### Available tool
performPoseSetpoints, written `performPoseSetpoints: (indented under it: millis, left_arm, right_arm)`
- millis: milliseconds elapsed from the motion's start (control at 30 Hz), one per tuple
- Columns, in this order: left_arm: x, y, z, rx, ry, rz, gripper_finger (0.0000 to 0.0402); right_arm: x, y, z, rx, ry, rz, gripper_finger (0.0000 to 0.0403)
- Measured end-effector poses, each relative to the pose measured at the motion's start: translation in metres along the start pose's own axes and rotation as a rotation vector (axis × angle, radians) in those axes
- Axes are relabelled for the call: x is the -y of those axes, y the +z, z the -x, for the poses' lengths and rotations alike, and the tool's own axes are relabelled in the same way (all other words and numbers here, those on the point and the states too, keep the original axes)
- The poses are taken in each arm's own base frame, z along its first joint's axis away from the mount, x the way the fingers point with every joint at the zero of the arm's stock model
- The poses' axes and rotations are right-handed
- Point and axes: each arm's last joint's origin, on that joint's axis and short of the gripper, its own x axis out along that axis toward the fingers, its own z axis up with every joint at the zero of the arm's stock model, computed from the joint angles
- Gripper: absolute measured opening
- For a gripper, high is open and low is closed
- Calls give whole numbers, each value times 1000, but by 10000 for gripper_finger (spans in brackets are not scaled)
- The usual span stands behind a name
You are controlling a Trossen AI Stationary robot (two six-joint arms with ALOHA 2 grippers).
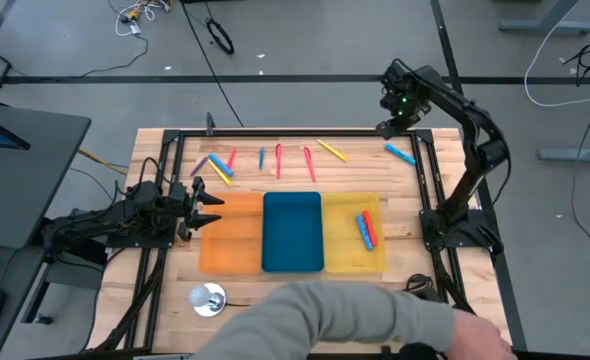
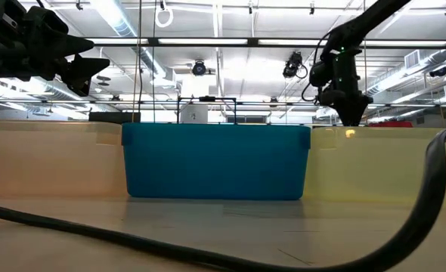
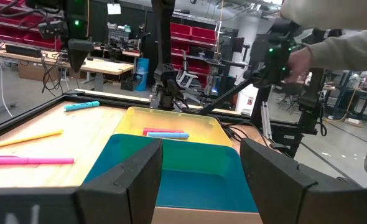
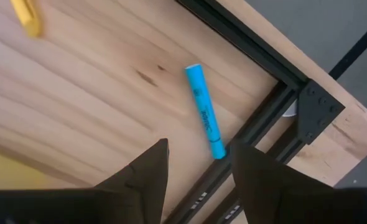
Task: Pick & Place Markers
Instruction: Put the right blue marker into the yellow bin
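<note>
Several markers lie flat in a row along the table's far side: a mixed cluster, a blue one, red, pink, yellow and light blue. A blue and a red marker lie in the yellow tray. My right gripper hangs open over the far right corner, pointing down, above and just short of the light blue marker. My left gripper waits open and level at the left, facing the trays.
The orange tray, blue tray and yellow tray stand side by side mid-table. A black frame rail runs right beside the light blue marker. A person's sleeve reaches over the near edge. A small silver object sits near left.
</note>
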Motion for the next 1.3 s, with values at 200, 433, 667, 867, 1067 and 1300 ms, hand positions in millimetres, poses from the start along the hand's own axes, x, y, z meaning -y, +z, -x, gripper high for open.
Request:
performPoseSetpoints:
  millis: [200,433,667,867,1067,1300]
  left_arm:
    - [0,0,0,0,0,1,222]
    - [0,0,0,0,0,0,222]
    - [0,0,0,0,0,0,222]
    - [0,0,0,0,0,1,222]
    - [0,0,0,0,0,0,222]
    - [0,0,0,0,0,0,222]
  right_arm:
    - [12,4,-9,-9,1,3,174]
    - [19,5,-12,-8,1,5,174]
    - [22,8,-13,12,-3,-6,174]
    - [22,14,-26,-20,2,-8,174]
    - [19,21,-38,-51,-16,10,174]
    - [14,28,-55,-104,6,58,174]
